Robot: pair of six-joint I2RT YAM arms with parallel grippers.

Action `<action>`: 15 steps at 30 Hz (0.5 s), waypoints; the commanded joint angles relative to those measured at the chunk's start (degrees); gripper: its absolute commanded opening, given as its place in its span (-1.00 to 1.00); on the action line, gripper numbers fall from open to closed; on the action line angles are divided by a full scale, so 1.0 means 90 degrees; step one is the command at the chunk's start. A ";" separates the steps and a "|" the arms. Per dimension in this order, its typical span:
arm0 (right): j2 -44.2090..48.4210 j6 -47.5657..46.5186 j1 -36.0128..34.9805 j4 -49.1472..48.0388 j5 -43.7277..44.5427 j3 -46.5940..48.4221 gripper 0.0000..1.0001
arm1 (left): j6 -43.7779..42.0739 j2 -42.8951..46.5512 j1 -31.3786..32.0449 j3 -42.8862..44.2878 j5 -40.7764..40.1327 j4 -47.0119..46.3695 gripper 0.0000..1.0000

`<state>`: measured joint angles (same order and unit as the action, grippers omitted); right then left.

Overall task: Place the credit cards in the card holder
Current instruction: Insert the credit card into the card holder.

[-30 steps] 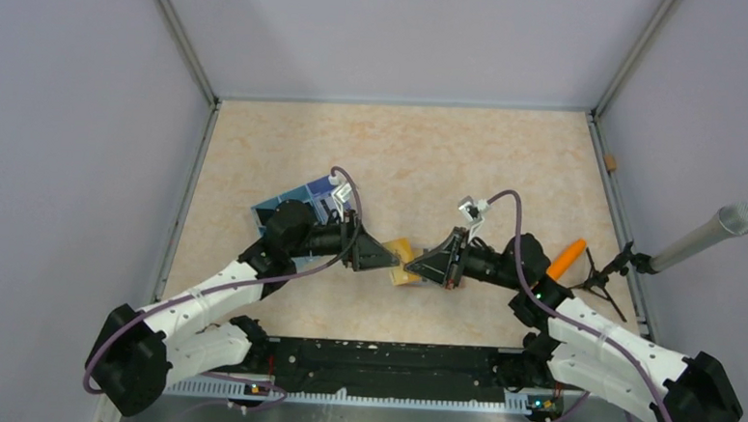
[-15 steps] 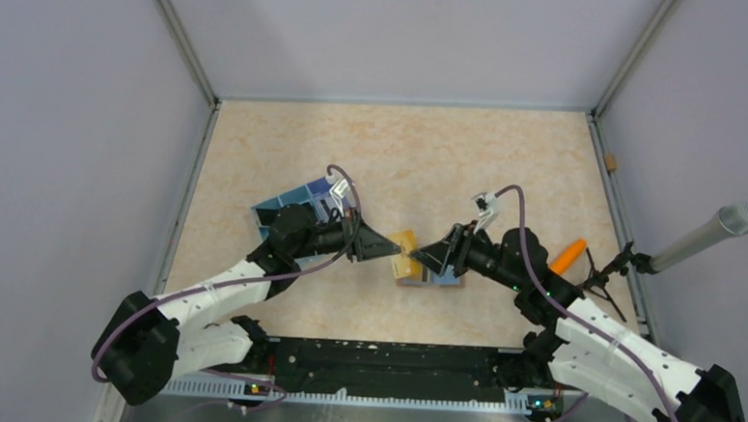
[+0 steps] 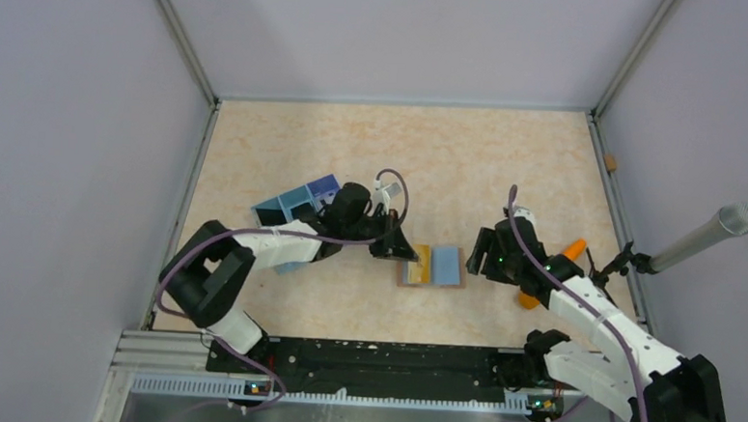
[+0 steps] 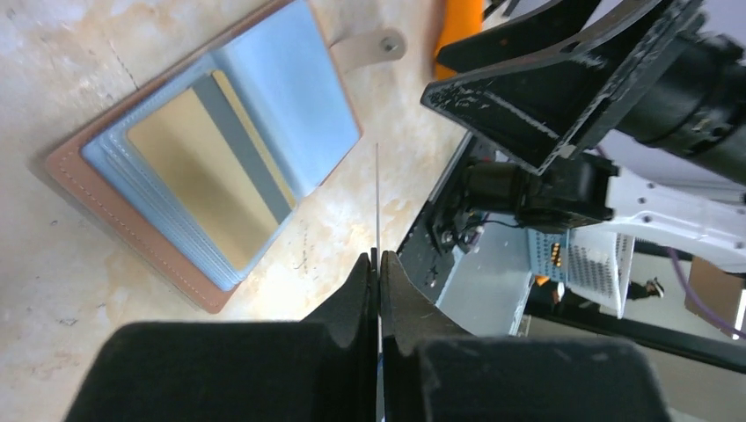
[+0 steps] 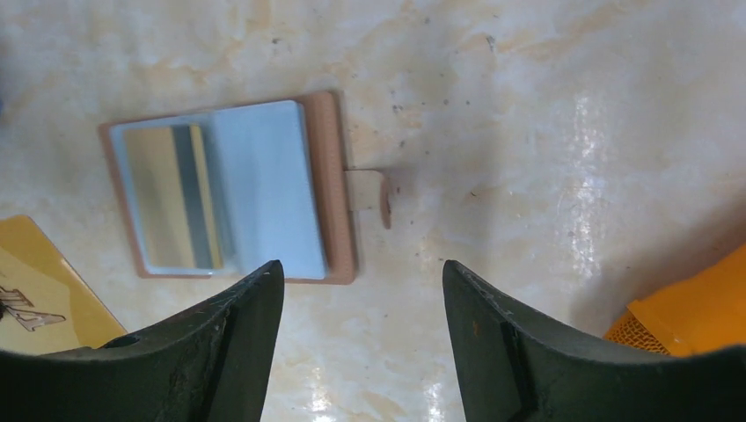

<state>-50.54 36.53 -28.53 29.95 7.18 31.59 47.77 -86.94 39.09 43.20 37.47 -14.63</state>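
Observation:
The card holder (image 3: 432, 266) lies open on the table, brown-rimmed, with pale blue sleeves. One yellow-gold credit card (image 4: 198, 180) sits in its left sleeve (image 5: 163, 193). My left gripper (image 3: 394, 246) hangs just left of the holder, shut on a thin credit card (image 4: 377, 198) that shows edge-on between its fingers (image 4: 376, 257). A yellow credit card (image 5: 35, 281) shows at the lower left of the right wrist view; whether it is the held one I cannot tell. My right gripper (image 3: 479, 255) is open and empty (image 5: 361, 268), right of the holder (image 5: 327, 176), with its strap tab (image 5: 374, 193) ahead.
A blue box with compartments (image 3: 293, 207) stands behind the left arm. An orange carrot-shaped object (image 3: 571, 250) lies by the right arm (image 5: 695, 308). A grey cylinder on a small tripod (image 3: 707, 233) stands at the right wall. Walls close in three sides.
The yellow card passed from the right gripper to the left. The right gripper opened and drew back to the right. The left gripper shut on the card, and the open holder now shows uncovered.

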 commanded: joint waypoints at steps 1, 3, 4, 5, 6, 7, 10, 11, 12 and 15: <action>-0.0434 -0.0191 0.0057 0.0019 0.0374 0.0067 0.27 | -0.0297 -0.0644 0.0227 0.0544 0.0257 0.0094 -1.00; -0.0642 -0.0234 0.0065 -0.0190 0.0382 0.0041 0.19 | -0.0266 -0.0907 0.0246 0.0633 0.0304 -0.0049 -1.00; -0.0708 -0.0261 0.0065 -0.0308 0.0402 0.0023 0.15 | -0.0241 -0.1028 0.0246 0.0664 0.0329 -0.0117 -1.00; -0.0778 -0.0273 0.0065 -0.0429 0.0433 0.0005 0.12 | -0.0218 -0.1131 0.0246 0.0682 0.0342 -0.0169 -1.00; -0.0855 -0.0297 0.0070 -0.0560 0.0444 -0.0003 0.09 | -0.0197 -0.1220 0.0249 0.0706 0.0352 -0.0209 -1.00; -0.0936 -0.0315 0.0074 -0.0660 0.0441 -0.0011 0.04 | -0.0178 -0.1315 0.0249 0.0721 0.0362 -0.0256 -1.00; -0.1222 -0.0400 0.0074 -0.0939 0.0511 -0.0009 -0.13 | -0.0142 -0.1557 0.0246 0.0772 0.0398 -0.0309 -1.00; -0.1323 -0.0427 0.0075 -0.1016 0.0552 -0.0004 -0.19 | -0.0132 -0.1619 0.0246 0.0788 0.0401 -0.0336 -1.00; -0.1420 -0.0470 0.0075 -0.1091 0.0588 0.0004 -0.25 | -0.0116 -0.1670 0.0246 0.0793 0.0414 -0.0371 -1.00; -0.1674 -0.0526 0.0084 -0.1319 0.0646 0.0057 -0.39 | -0.0095 -0.1806 0.0247 0.0795 0.0405 -0.0416 -1.00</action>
<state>-63.29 33.45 -28.32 23.38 10.76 31.48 46.81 -102.04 41.30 48.56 40.05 -15.00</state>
